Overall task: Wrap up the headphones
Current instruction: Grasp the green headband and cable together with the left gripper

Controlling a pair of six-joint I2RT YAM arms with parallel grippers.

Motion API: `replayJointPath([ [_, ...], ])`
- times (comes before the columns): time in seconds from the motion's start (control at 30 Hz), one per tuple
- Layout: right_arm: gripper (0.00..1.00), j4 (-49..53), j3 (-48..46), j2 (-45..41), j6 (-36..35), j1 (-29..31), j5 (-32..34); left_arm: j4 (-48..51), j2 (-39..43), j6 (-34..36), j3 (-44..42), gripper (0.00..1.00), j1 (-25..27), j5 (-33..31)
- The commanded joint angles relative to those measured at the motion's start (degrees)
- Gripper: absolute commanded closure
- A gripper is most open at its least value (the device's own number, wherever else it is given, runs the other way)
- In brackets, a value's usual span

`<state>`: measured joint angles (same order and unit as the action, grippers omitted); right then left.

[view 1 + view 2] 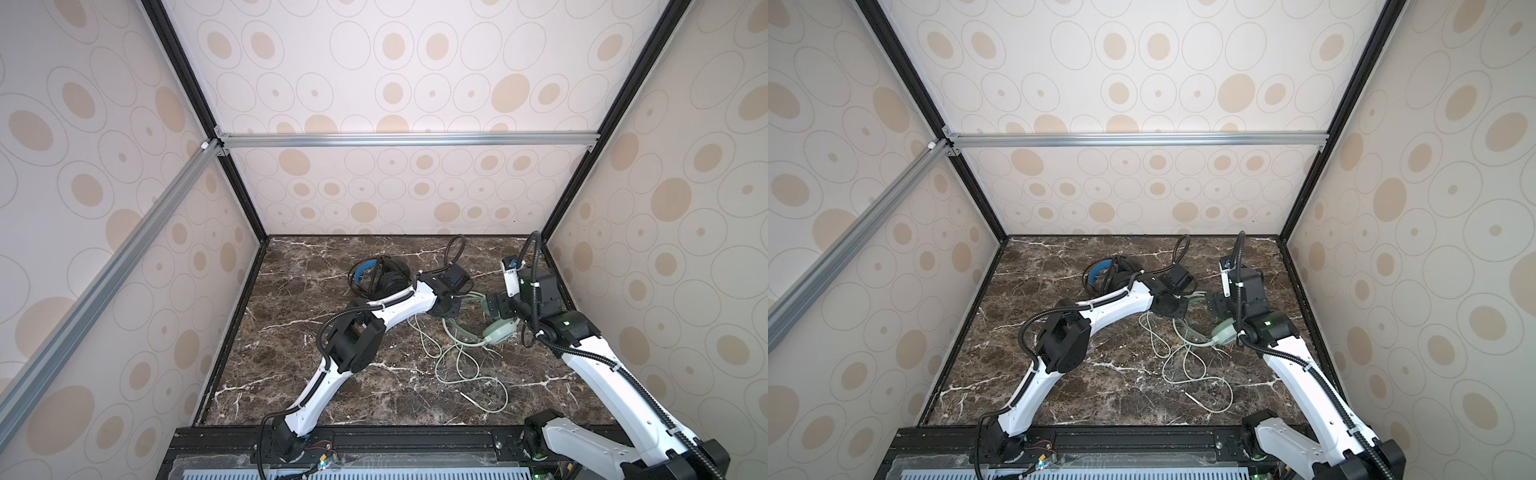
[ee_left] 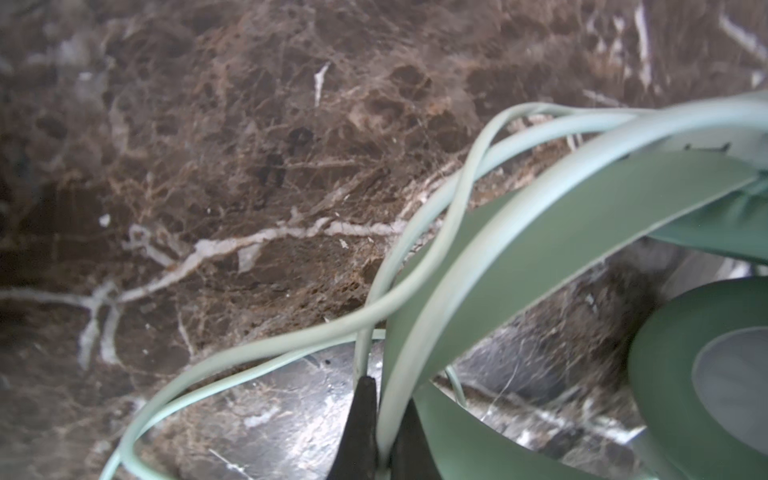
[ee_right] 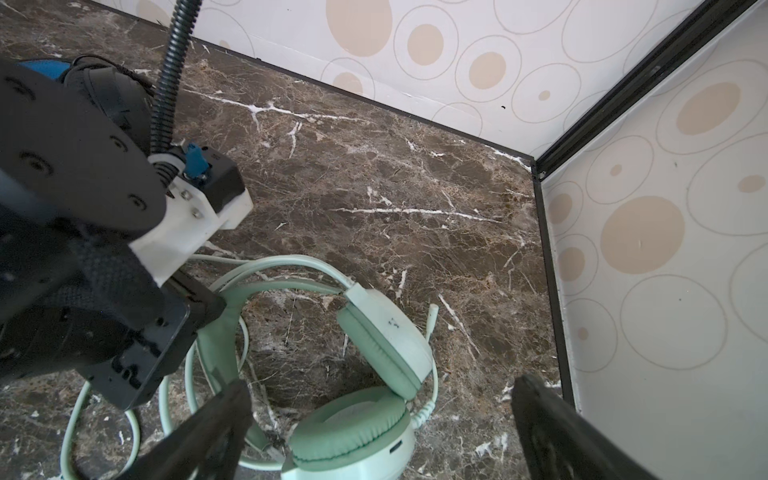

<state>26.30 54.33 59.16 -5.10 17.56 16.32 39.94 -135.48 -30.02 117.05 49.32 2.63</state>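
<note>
Tightly, left gripper (image 2: 386,395) clamps mint-green headphones (image 3: 386,336) (headband (image 2: 540,232)).

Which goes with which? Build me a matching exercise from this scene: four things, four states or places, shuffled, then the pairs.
1 left gripper
2 right gripper
3 black headphones
4 pale green cable

a open, pointed at the mint-green earcups
b fingers shut on the mint-green headband
c loose loops on the marble table
d back of the table, behind the left arm

Pairs: 1-b; 2-a; 3-d; 4-c
</note>
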Motion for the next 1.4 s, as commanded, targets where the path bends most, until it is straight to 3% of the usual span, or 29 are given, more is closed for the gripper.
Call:
replayJointPath([
  [0.0, 0.00, -1.05, 1.24, 1.24, 2.62, -0.23, -0.80, 4.72, 0.40, 12.46, 1.09, 1.00, -0.24, 1.72],
  [0.27, 0.00, -1.05, 1.92, 3.26, 4.35, -0.26, -1.53, 6.95, -1.80, 14.68, 4.25, 0.99, -0.28, -5.09],
  [0.43, 0.00, -0.49, 2.90, 4.27, 4.95, -0.59, -2.65, 7.76, -3.30, 10.24, 5.75, 0.74, -0.37, -6.15],
  [0.53, 0.00, 0.01, 3.67, 4.67, 4.71, -1.14, -3.35, 7.66, -2.35, 6.78, 5.58, 0.65, -0.23, -6.27],
  [1.0, 0.00, 2.00, 4.74, 4.31, 3.36, -3.25, -5.94, 4.62, 4.44, -3.61, -3.02, 0.56, 2.22, -4.66],
  [1.07, 0.00, 2.32, 4.65, 4.00, 3.25, -3.32, -6.18, 3.41, 5.52, -3.90, -3.80, 0.56, 2.19, -4.62],
  [1.3, 0.00, 3.66, 4.13, 2.45, 2.30, -3.50, -6.36, 2.37, 6.35, -5.70, -4.69, 0.83, 2.45, -3.51],
  [1.37, 0.00, 4.10, 4.06, 2.01, 2.21, -3.50, -6.39, 1.96, 6.43, -5.88, -5.04, 0.85, 2.45, -3.86],
])
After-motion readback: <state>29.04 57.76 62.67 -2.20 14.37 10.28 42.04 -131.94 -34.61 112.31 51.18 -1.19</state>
